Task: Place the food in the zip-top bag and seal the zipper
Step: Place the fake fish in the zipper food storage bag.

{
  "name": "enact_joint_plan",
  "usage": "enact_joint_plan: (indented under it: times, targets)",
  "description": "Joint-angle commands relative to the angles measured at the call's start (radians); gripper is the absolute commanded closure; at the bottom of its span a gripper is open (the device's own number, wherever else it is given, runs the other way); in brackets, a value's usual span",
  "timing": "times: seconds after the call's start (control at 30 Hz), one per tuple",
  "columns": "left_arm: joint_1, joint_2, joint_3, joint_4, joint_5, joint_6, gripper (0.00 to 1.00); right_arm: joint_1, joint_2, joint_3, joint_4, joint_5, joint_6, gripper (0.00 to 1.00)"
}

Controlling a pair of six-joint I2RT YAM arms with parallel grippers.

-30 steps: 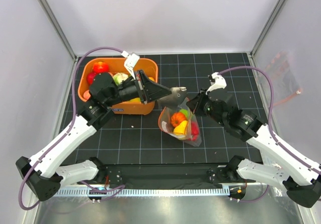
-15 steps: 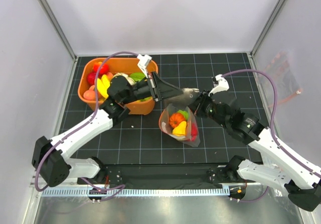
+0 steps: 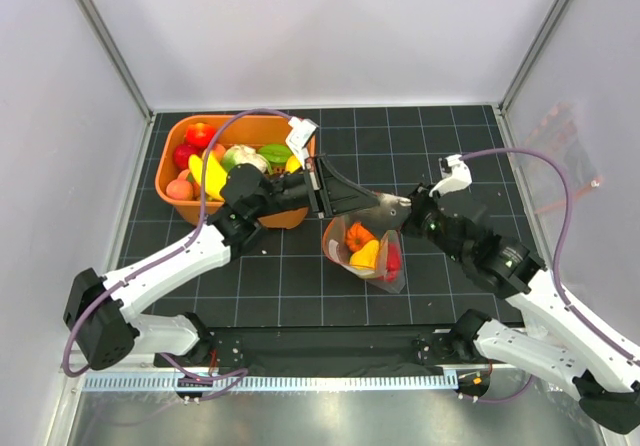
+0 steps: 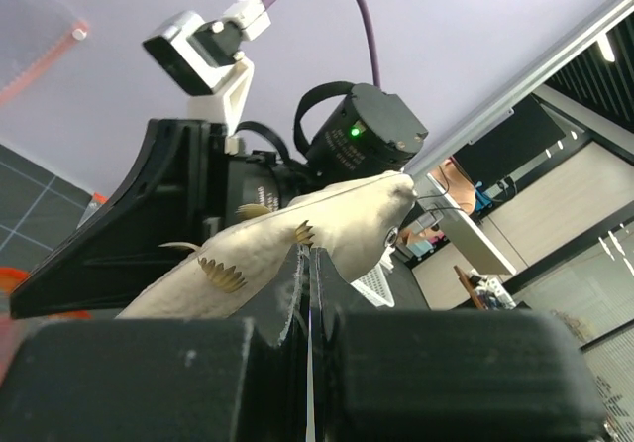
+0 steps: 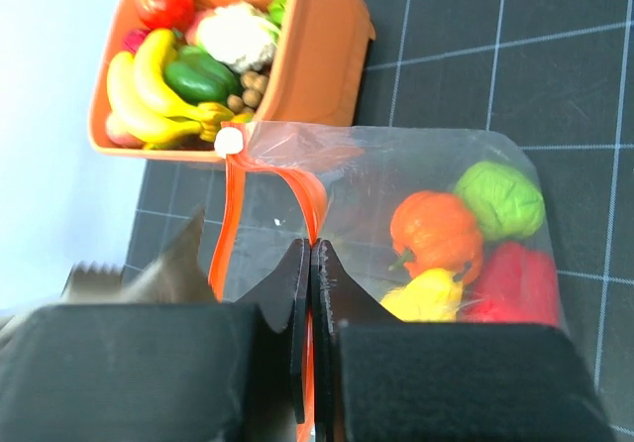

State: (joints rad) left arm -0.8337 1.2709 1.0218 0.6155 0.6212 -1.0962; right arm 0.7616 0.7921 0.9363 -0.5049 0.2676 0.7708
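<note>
A pale toy fish [image 4: 297, 239] hangs in the left gripper [image 4: 309, 298], whose fingers are pressed together on its underside with no gap showing, out past the orange tub's [image 3: 172, 146] right-hand wall. Just beyond that wall, and nearer the arm bases than the tub, the zip-top bag [image 5: 396, 165] is held upright over the black gridded mat [image 3: 250, 276], its mouth turned up. The right gripper [image 5: 312, 262] has its two fingers closed tight on the zipper [image 5: 305, 196], pinching the red-orange strip partway along; the small white tab [image 5: 229, 141] sits at the strip's end, close to the tub's near corner. Inside the clear pouch are an orange piece [image 5: 434, 234], a lime-green piece [image 5: 500, 199], a red piece [image 5: 510, 283] and a yellow piece [image 5: 426, 298], bunched at the bottom. The tub itself holds bananas [image 5: 149, 85], a green pepper [image 5: 198, 77], a cauliflower [image 5: 236, 36] and a red tomato [image 5: 163, 1].
</note>
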Motion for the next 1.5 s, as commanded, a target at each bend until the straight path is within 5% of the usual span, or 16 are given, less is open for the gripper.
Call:
enact_joint_plan:
  times: [0.0, 0.43, 0.9, 1.2, 1.3, 1.33, 1.37, 1.47]
  targets:
    - [-0.013, 0.005, -0.020, 0.084, -0.011, -0.001, 1.00, -0.005, -0.034, 0.010, 0.080, 0.035, 0.022, 0.99]
    - [-0.015, 0.102, -0.155, 0.105, -0.001, 0.087, 1.00, -0.005, -0.067, 0.009, 0.062, 0.053, 0.030, 0.99]
    - [0.036, 0.056, -0.109, -0.259, -0.198, 0.329, 1.00, -0.005, -0.102, -0.010, 0.016, 0.090, 0.024, 0.99]
    - [-0.005, 0.125, -0.059, -0.350, -0.159, 0.357, 0.99, -0.005, -0.088, -0.016, 0.019, 0.098, 0.022, 0.99]
    - [-0.011, 0.111, -0.026, -0.407, -0.166, 0.381, 0.79, -0.005, -0.079, -0.019, 0.022, 0.094, 0.022, 0.99]
    - [-0.012, 0.085, -0.017, -0.463, -0.202, 0.406, 0.54, -0.005, -0.076, -0.019, 0.022, 0.096, 0.021, 0.99]
    - [-0.012, 0.085, -0.008, -0.500, -0.225, 0.423, 0.45, -0.005, -0.076, -0.017, 0.019, 0.097, 0.019, 0.99]
    - [-0.013, 0.021, 0.029, -0.647, -0.334, 0.490, 0.27, -0.005, -0.076, -0.021, 0.008, 0.110, 0.010, 0.99]
